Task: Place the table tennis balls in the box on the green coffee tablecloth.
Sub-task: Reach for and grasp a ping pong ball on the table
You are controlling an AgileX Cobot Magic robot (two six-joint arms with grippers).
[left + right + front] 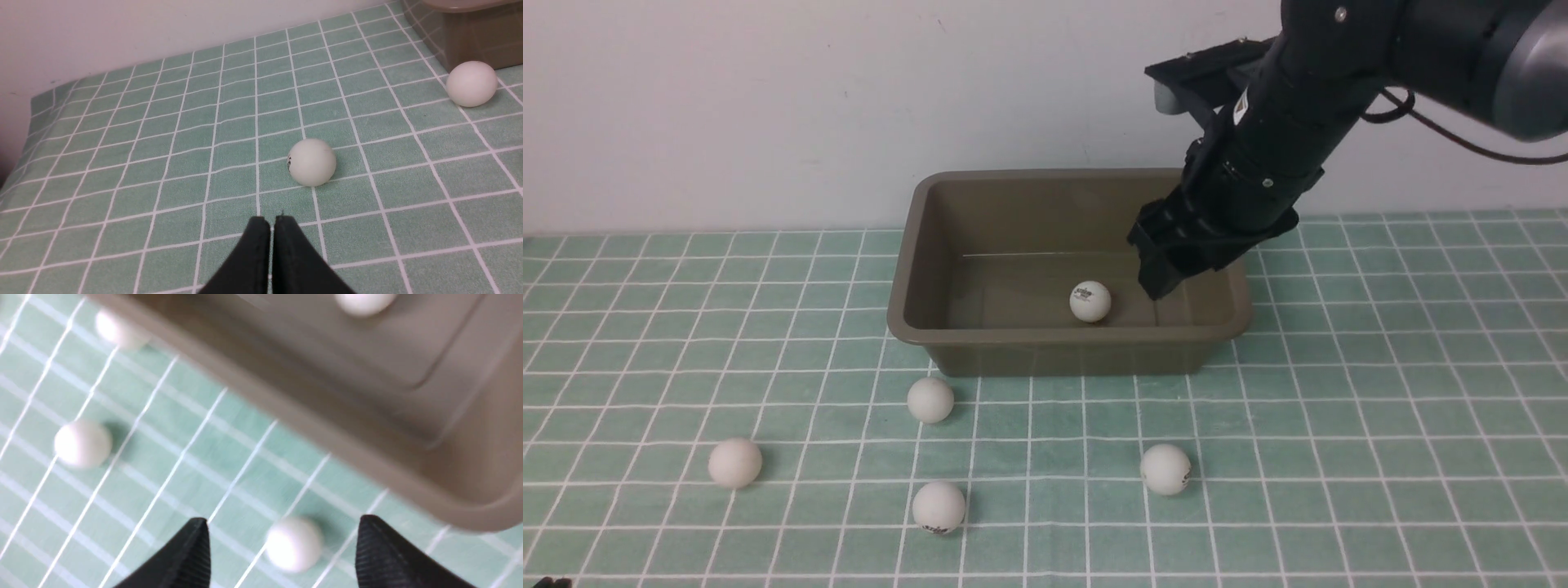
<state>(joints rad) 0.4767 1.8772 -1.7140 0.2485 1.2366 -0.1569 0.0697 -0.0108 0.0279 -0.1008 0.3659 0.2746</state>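
Your right arm enters from the upper right and slopes down and leftward. Its wrist is tipped over the right end of the rectangular olive-brown plastic box. The right pincer hangs in front of the box, high above the cloth, pointing down. Your right wrist view is blurred, yet it shows both black ribbed fingers spread wide with nothing gripped. The ball seen in the gap lies on the cloth well below.

Your left pincer sits low over the pale green grid-lined tablecloth. Its two black fingers are pressed together and empty, with the tips aimed towards the left ball and apart from it.

There are five small white matte table tennis balls. The ball in the box carries a dark logo and rests right of centre. Four lie on the cloth in front of the box:
- the ball by the front wall
- the left ball
- the near ball
- the right ball

The box stands on the cloth near the white wall.
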